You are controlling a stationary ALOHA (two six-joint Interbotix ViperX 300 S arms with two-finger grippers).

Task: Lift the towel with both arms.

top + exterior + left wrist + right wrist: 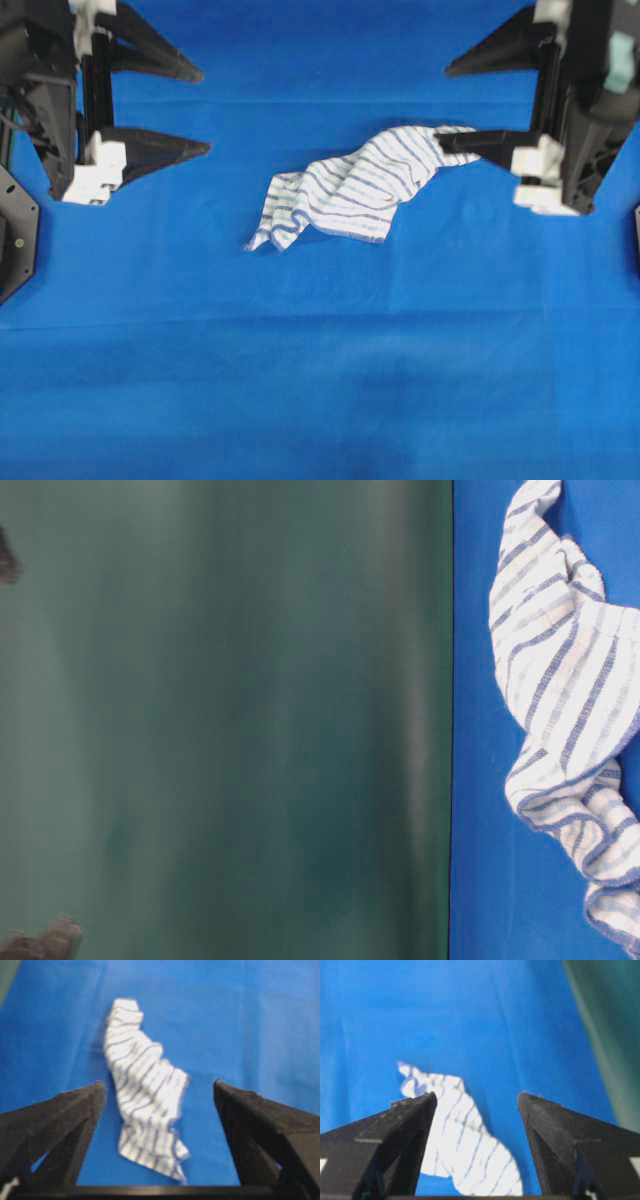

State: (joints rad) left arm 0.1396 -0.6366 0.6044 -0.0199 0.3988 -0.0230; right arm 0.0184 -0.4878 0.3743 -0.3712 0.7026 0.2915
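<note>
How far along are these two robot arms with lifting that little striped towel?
Little looks done, judging from this moment alone. The small white cloth with thin blue and grey stripes lies crumpled on the large plain blue cloth, not lifted. Both claws stand wide open and hold nothing: the left claw sits well clear of the towel, while the right claw has one finger over its corner. Gripping both ends and raising it is all still left.

striped white towel (345, 190), crumpled, lying on blue cloth (320, 380)
</note>
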